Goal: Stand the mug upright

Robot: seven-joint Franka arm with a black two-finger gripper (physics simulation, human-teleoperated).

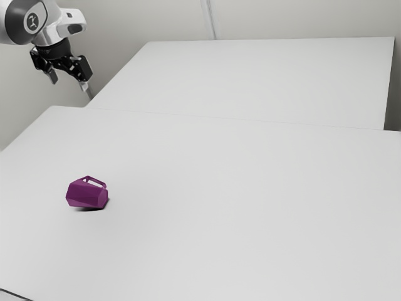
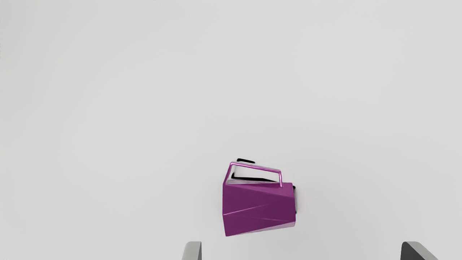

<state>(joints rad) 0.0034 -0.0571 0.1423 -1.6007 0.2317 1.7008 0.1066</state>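
Mug (image 2: 260,209) on its side on the table (image 1: 238,213), handle (image 2: 256,167) out from the body. Not upright as the task wants. Which end is the mouth, I can't tell. Around the mug: bare tabletop. Well above it, touching nothing: my gripper (image 1: 69,84), fingers spread wide, nothing between them. Step in hand, as I judge it: the approach. Next move calls for coming down over the mug, closing across its body, then lifting and turning it base-down. Risk: slanted faces could slip or roll.
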